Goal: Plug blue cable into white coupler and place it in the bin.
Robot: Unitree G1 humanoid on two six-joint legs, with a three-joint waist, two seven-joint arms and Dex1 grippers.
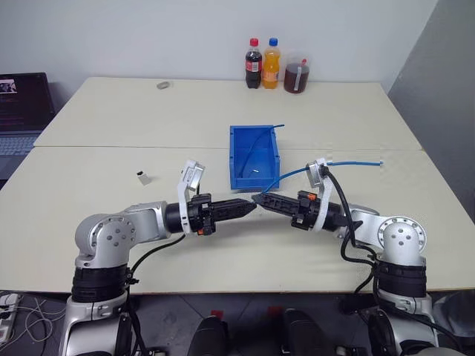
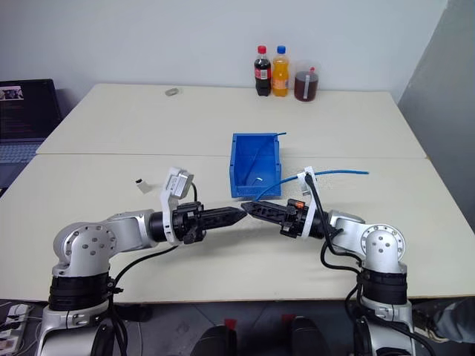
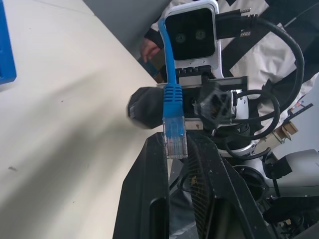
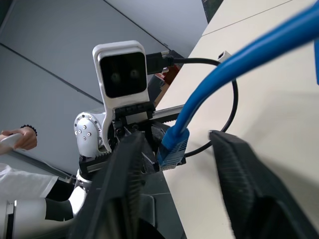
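The left gripper (image 1: 251, 207) and the right gripper (image 1: 257, 199) point at each other, tip to tip, level above the near table (image 1: 89, 185). The left gripper is clenched on the clear plug of the blue cable (image 3: 174, 130), with the plug standing between its 2 black fingers (image 3: 149, 189). In the right wrist view the right gripper's 2 fingers (image 4: 127, 169) stand apart on either side of the plug without touching it. The cable runs from the plug past the right wrist and across the table toward its right edge. The white coupler (image 1: 144, 177) lies on the table, well apart from both grippers. The bin (image 1: 254, 154) stands just beyond the grippers. 3 bottles (image 1: 273, 65) stand at the far edge.
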